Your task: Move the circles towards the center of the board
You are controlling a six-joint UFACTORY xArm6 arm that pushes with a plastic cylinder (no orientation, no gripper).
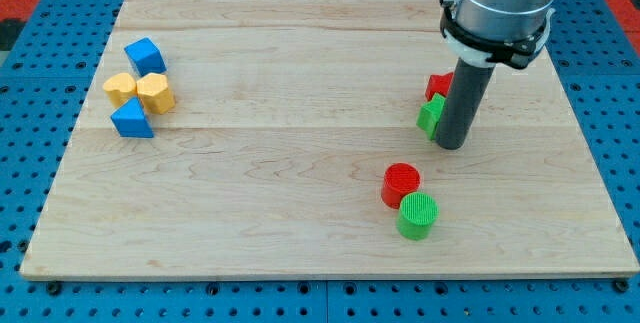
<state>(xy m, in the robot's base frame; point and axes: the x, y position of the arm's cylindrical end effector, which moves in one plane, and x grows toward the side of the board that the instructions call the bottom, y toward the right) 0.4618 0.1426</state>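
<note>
Upright, my tip (450,146) touches green block (431,115).

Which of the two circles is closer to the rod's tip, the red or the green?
The red circle. It lies up and to the left of the green circle, touching it, and nearer my tip.

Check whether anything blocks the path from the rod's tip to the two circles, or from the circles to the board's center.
Nothing visible does. My tip stands beside the green block and red block, up and right of the red cylinder and green cylinder. Bare wooden board lies between.
</note>
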